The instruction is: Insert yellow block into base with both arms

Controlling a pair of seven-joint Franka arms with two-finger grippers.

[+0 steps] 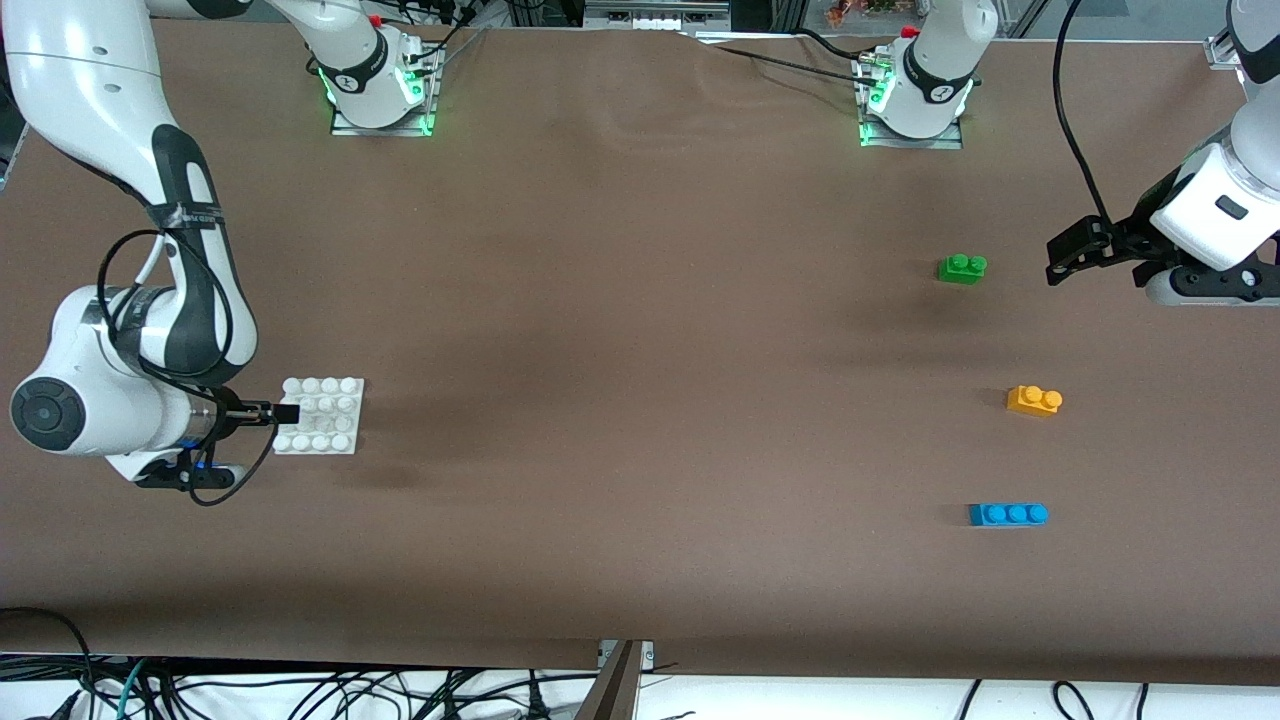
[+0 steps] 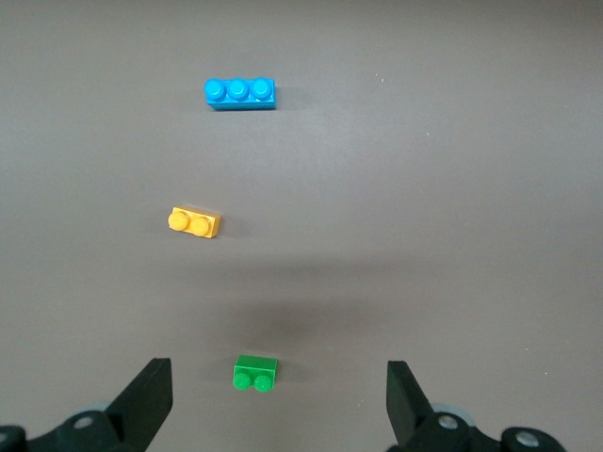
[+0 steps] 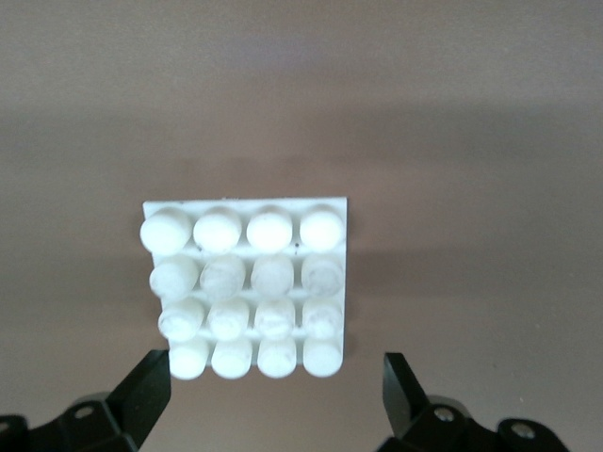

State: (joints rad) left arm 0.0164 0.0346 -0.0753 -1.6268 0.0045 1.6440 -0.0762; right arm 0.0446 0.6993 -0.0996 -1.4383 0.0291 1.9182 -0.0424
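Left hand (image 2: 273, 400) spread wide above brown table (image 1: 640, 330), cables (image 1: 300, 695) below.

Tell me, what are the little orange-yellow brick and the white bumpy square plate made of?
The little orange-yellow brick looks like hard moulded plastic: one even colour, crisp edges and two rounded studs with a slight sheen. The white bumpy square plate seems plastic too, with sixteen smooth moulded studs; grey smudges on them suggest wear. Neither material can be confirmed by look alone.
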